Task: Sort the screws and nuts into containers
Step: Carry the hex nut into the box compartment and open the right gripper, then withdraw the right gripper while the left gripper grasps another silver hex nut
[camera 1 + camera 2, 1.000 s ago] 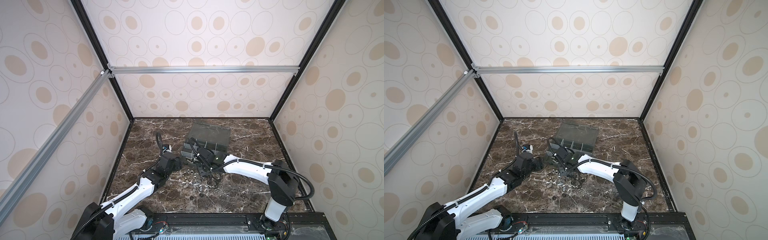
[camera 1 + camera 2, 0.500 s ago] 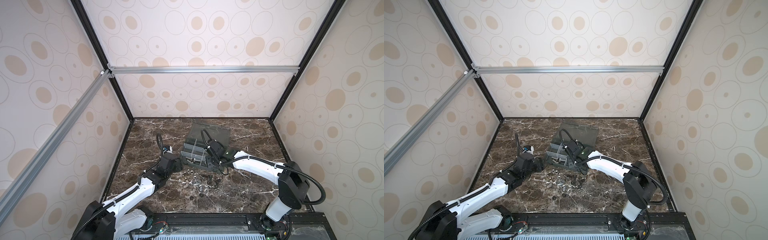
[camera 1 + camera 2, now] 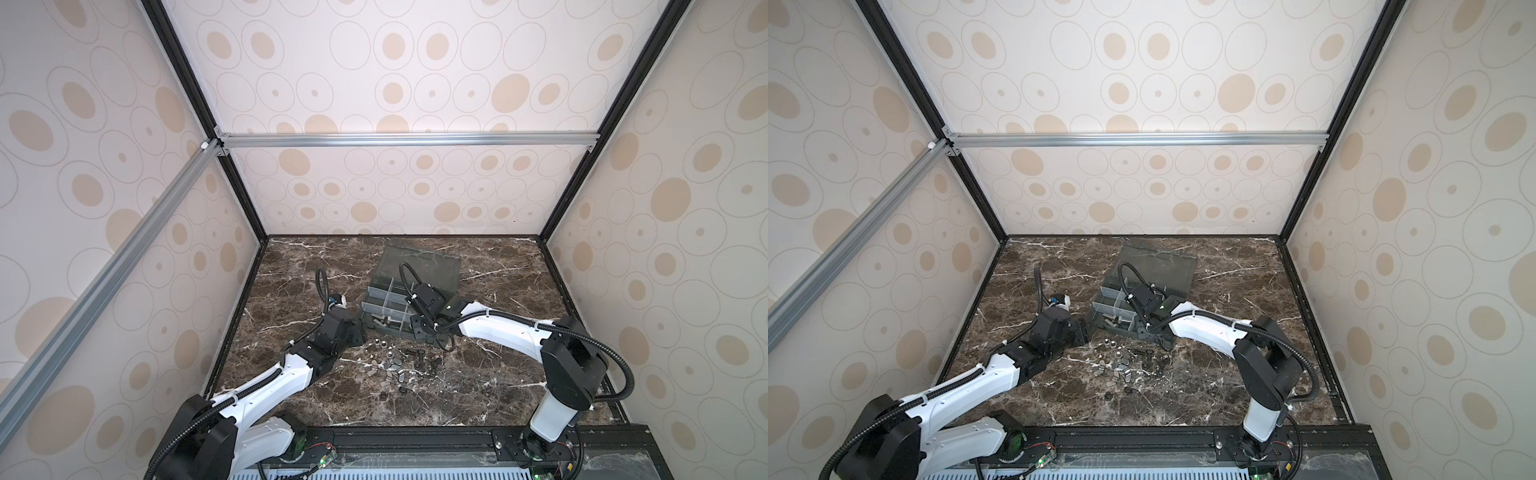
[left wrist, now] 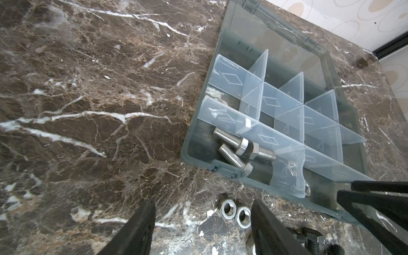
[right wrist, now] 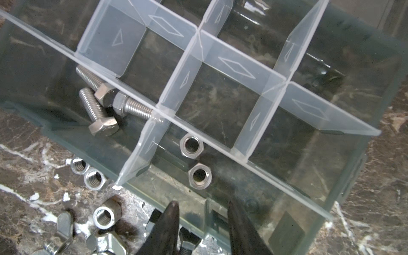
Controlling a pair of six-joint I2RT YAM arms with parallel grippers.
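Note:
The smoky-grey organizer box lies open mid-table. Among its containers, one front cell holds three silver screws, and the neighbouring cell holds two hex nuts. My right gripper hovers at the box's front wall, open, nothing between its fingers. My left gripper is open low over the marble, just left of the box. Two loose nuts lie between its fingers, close to one finger. More loose nuts and screws lie in front of the box.
The hinged lid lies flat behind the cells. Silver nuts and a dark screw lie on the marble just under my right fingers. The enclosure walls stand on three sides; bare marble spreads to the right.
My right gripper has come from the loose pile up to the box's front cells and its jaws have parted. The left arm has stayed put.

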